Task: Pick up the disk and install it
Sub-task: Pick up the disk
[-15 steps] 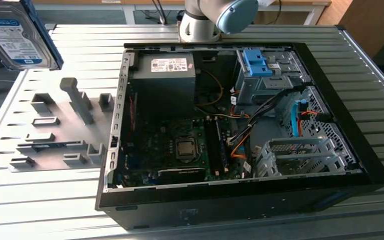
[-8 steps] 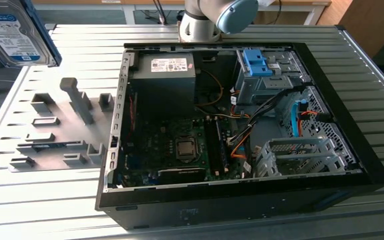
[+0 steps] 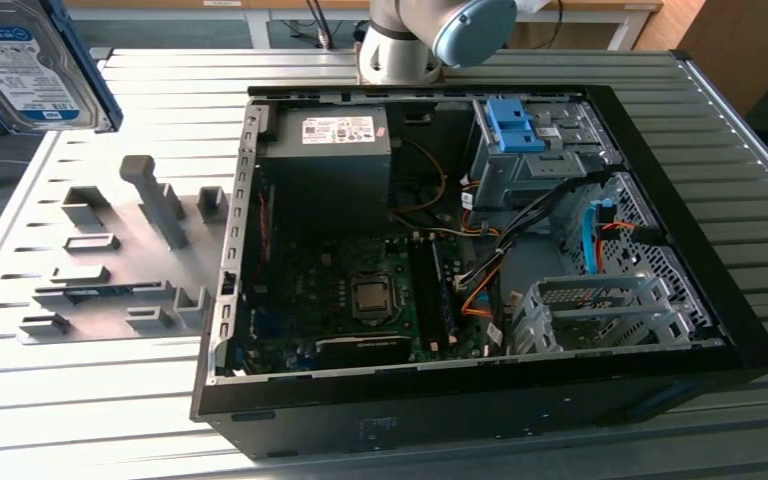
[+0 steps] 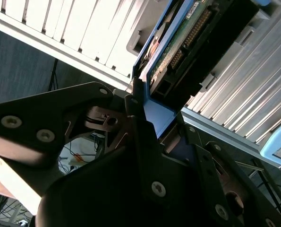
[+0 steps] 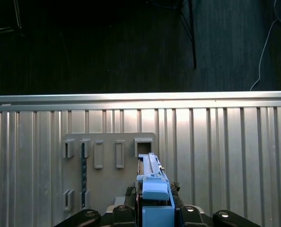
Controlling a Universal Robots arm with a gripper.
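Observation:
The disk [image 3: 31, 65], silver-grey with a white-and-blue label and blue side rails, hangs high in the air at the exterior view's far left, above the table's corner. In the second wrist view my gripper [image 4: 149, 113] is shut on the blue rail at one end of the disk [image 4: 183, 42], whose green circuit board and connector face the camera. In the first wrist view the disk [image 5: 154, 189] stands edge-on between the fingers, above the grey fixture plate [image 5: 107, 175].
An open black computer case [image 3: 704, 330] lies on the slatted metal table [image 3: 758, 190], with a drive cage and blue bracket [image 3: 518, 125] at its far right corner. A grey fixture plate [image 3: 117, 260] with upright posts lies left of the case. The arm's base [image 3: 418, 40] stands behind.

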